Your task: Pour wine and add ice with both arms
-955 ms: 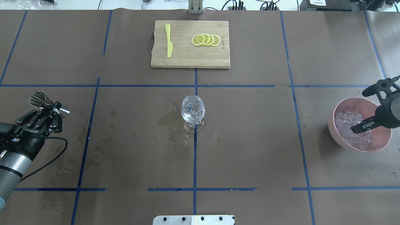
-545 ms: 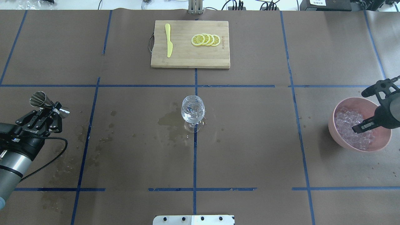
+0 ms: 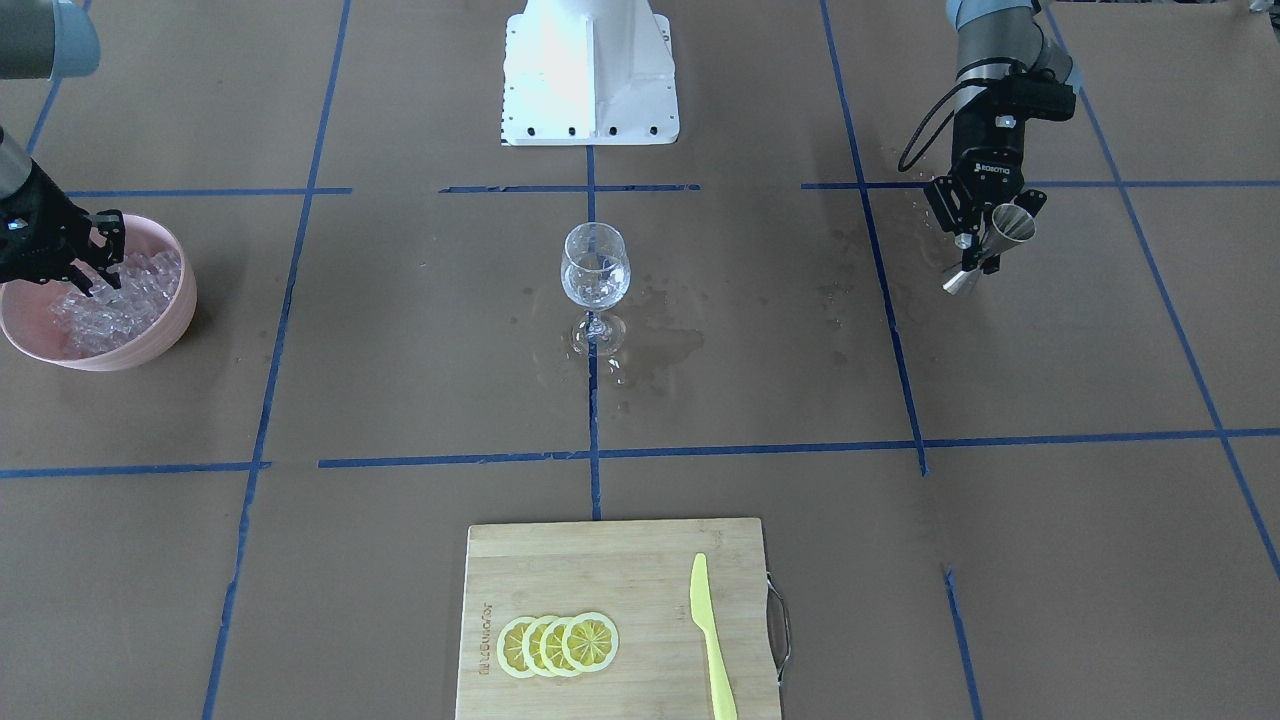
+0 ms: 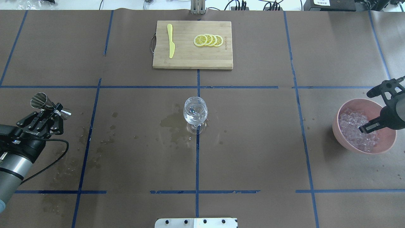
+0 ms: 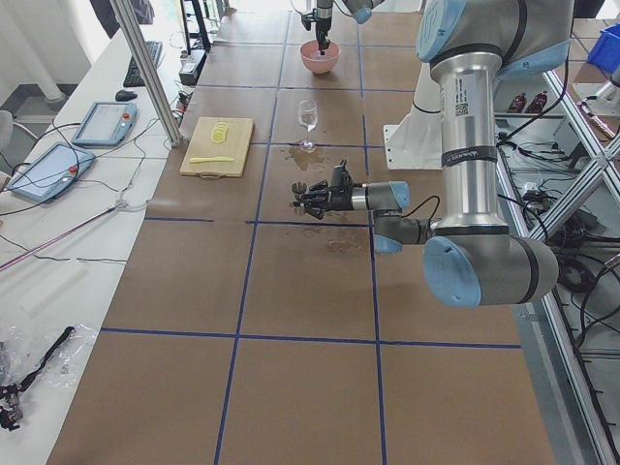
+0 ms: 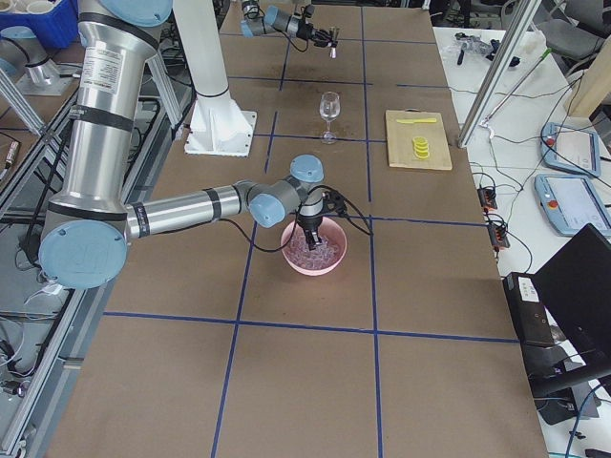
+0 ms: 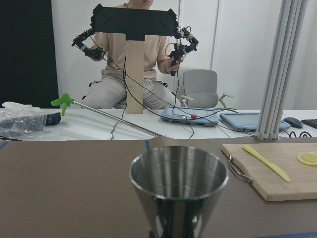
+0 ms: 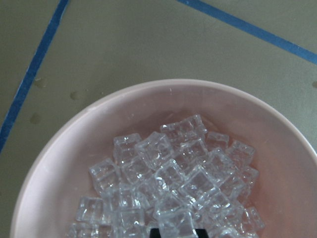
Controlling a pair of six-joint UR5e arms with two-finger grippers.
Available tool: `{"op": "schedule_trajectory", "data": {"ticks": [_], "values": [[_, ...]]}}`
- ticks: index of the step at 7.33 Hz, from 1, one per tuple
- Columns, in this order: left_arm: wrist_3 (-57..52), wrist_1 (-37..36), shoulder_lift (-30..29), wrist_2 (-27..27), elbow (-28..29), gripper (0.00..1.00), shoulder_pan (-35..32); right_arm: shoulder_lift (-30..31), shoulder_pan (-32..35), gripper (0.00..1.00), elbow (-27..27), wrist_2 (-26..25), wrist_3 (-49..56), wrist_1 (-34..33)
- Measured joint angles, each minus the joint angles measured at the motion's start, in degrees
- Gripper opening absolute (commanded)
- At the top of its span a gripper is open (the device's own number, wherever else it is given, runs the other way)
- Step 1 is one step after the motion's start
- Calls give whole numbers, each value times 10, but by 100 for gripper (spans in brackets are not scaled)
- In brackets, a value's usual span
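Note:
A clear wine glass stands upright at the table's middle, also in the front view; a little clear liquid in its bowl is barely visible. My left gripper at the left is shut on a tilted steel jigger, well left of the glass. The left wrist view shows the jigger's cup, which looks empty. My right gripper is shut on ice cubes in a pink bowl. The right wrist view looks down on the ice.
A wooden cutting board at the far middle carries lemon slices and a yellow knife. A wet patch and droplets mark the paper left of the glass. The white base block stands in front of the glass.
My right gripper has closed in the bowl. The left arm, the jigger and the glass have not moved.

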State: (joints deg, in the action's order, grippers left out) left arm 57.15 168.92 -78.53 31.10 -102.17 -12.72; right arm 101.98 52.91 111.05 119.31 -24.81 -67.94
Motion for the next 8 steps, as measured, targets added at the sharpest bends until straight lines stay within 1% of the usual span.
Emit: {"op": "schedule_trajectory", "data": {"ticks": [2,4,5,7,8], "values": [[18,0,-2,-1,12,0,2,-3,38,0,9,29,-1,1],[60,1,-6,-1,38,0,3,-9,70,0,22,54,-5,1],[78,1,-6,-1,49,0,4,-10,90,0,26,77,-6,1],[92,-6,-11,-19,73,0,6,-12,120,0,34,119,-19,5],[93,-10,-21,-32,92,0,7,-12,127,0,42,128,-33,7]]}}
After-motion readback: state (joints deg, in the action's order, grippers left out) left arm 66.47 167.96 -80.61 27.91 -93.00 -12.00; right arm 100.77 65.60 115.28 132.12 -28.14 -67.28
